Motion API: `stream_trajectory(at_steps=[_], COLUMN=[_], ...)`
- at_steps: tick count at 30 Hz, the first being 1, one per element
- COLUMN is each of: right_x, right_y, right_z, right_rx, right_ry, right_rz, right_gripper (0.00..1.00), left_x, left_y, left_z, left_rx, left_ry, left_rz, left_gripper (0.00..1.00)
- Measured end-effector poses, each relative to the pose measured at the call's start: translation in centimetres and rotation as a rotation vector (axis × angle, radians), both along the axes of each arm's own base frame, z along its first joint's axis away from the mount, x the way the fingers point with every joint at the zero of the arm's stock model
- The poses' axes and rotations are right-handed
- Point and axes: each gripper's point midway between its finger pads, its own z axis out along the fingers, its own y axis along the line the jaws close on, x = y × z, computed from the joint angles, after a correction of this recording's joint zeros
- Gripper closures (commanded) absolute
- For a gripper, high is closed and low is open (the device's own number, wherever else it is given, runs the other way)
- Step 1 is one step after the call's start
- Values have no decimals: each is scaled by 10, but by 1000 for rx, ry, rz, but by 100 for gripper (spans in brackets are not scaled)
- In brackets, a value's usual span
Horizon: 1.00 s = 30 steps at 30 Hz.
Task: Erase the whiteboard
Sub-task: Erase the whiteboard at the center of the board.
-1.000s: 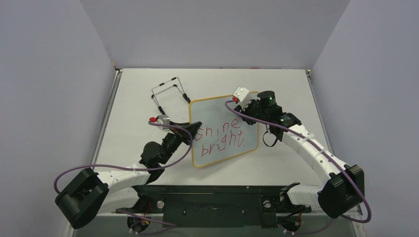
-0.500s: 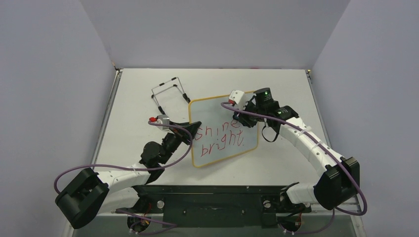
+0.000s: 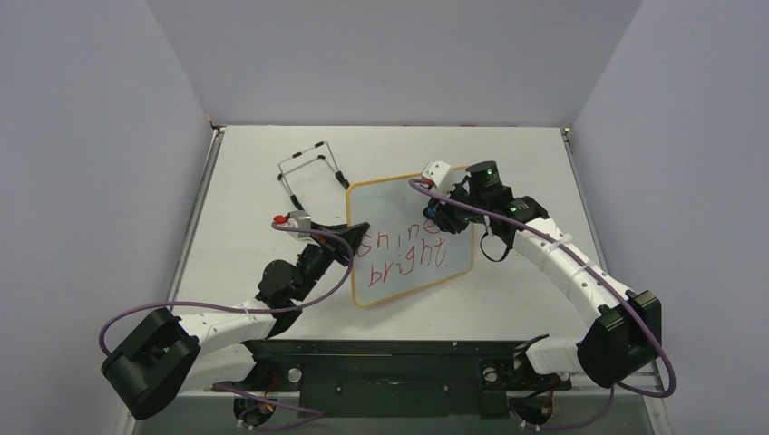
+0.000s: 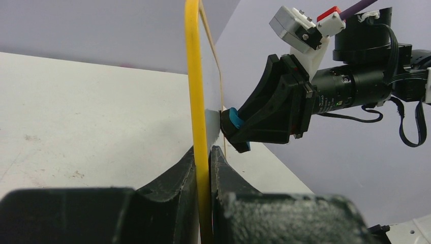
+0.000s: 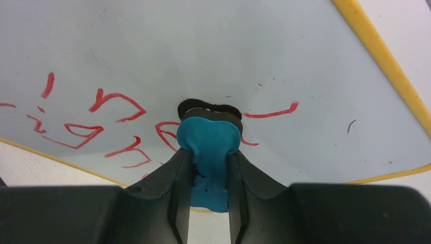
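The whiteboard [image 3: 410, 207], its red handwriting reading "shine bright", sits near the middle of the table [image 3: 254, 163]. The left gripper [image 4: 204, 152] is clamped on the board's yellow frame at its 9 o'clock edge. The right gripper [image 5: 209, 152] pinches a blue eraser [image 5: 208, 133] between its fingers and presses it against the glossy face at about 1 o'clock from the board's centre, touching the red strokes. A silver wire stand [image 3: 313, 168] lies at 10 o'clock, just beside the board's corner.
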Motion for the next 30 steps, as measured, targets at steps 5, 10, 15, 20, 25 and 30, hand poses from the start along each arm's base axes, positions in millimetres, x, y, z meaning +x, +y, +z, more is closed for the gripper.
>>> stream_trajectory(at_steps=[5,10,15,20,25,30], right_x=[9,21,9,2,20,28], right_y=[6,-4,-6,6,3,-11], right_z=[9,18,6,4,15,16], right_rx=[55,55,-12,-8,44,36], right_ry=[-17,-70,-33,-19,-56,-71], right_rz=[-87,-152,-48,-19,-135,-164], right_gripper=[100,100,100,100,100,100], left_x=[1,1,0,1,2,1], left_y=[1,1,0,1,3,3], left_z=[-1,0,1,1,2,2], left_rx=[-1,-1,5,3,2,3], left_ry=[3,0,-9,-8,-10,-13], left_rz=[10,8,3,9,19,16], left_gripper=[100,100,100,100,100,100])
